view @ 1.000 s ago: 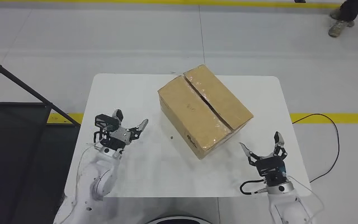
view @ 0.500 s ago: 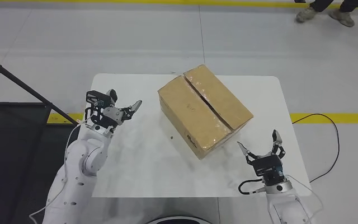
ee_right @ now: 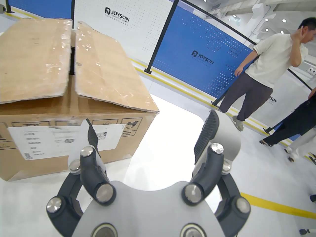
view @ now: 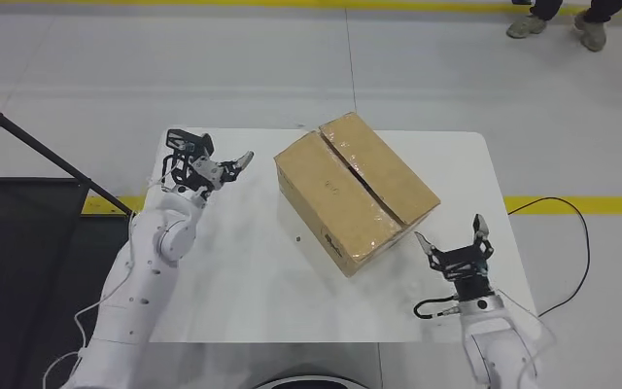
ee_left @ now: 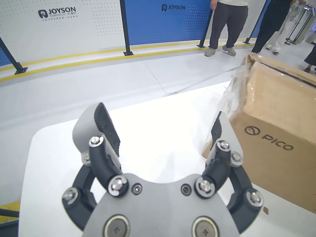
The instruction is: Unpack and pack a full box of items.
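Left gripper point(ee_left: 160, 114): ribbed pads point(ee_left: 108, 129) spread wide, released, gripping nothing. It's held over the far left part of the white table point(view: 253, 282) and points toward the table's far edge. One fingertip sits near the box's left corner, with a gap between them, no contact.

Right gripper point(ee_right: 150, 119): pads point(ee_right: 206, 131) also splayed wide, released. It sits at the table's near right edge, just off the box's near right corner, apart from it. It faces the box end that carries a white label point(ee_right: 61, 141).

Cardboard box point(view: 355, 190): stands on the table, right of centre, turned diagonally to the table edges. Both top flaps are down, with a narrow dark gap along the centre seam. Clear tape point(ee_left: 234, 92) covers the flaps and hangs wrinkled off the corner nearest the left gripper. Printing shows on the long side facing the robot. The box lies between the two grippers and neither touches it.

A black cable point(view: 573, 243) trails on the floor past the table's right edge.
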Controlling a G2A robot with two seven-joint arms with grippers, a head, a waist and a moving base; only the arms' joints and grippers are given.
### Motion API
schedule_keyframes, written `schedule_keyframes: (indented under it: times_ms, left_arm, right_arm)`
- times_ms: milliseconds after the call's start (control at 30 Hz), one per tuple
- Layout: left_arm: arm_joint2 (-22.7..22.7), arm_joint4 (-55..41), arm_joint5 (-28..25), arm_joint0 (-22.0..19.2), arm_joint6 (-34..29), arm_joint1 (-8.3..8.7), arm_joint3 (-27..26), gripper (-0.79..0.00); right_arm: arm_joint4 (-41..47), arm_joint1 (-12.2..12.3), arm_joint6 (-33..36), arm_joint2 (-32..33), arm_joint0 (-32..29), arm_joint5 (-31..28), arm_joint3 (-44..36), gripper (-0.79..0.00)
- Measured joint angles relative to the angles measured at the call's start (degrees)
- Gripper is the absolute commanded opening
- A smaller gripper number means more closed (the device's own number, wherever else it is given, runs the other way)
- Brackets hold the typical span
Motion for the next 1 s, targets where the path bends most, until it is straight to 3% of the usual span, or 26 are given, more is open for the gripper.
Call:
schedule_keyframes:
  times_ms: [300, 500, 733, 1000]
  left_arm:
    - [9.7, 4.2, -1.2, -13.1, 6.6, -2.51, 18.6, 0.000]
    - [14.7, 5.4, -3.6, -18.2, 11.3, -4.29, 27.7, 0.000]
    - [16.8, 6.5, -6.3, -20.3, 15.9, -5.08, 32.9, 0.000]
    - [16.9, 8.0, -8.1, -19.6, 19.1, -4.87, 33.3, 0.000]
  right_arm:
    - [2.5, -0.1, 3.9, 1.9, 3.4, -0.6, 5.2, 0.000]
    - [3.4, -0.2, 7.1, 2.6, 5.0, -0.3, 7.7, 0.000]
    - [2.1, -0.6, 11.7, 1.0, 9.5, 2.7, 11.6, 0.000]
    - [3.7, -1.0, 10.6, -1.1, 12.7, 1.7, 13.6, 0.000]
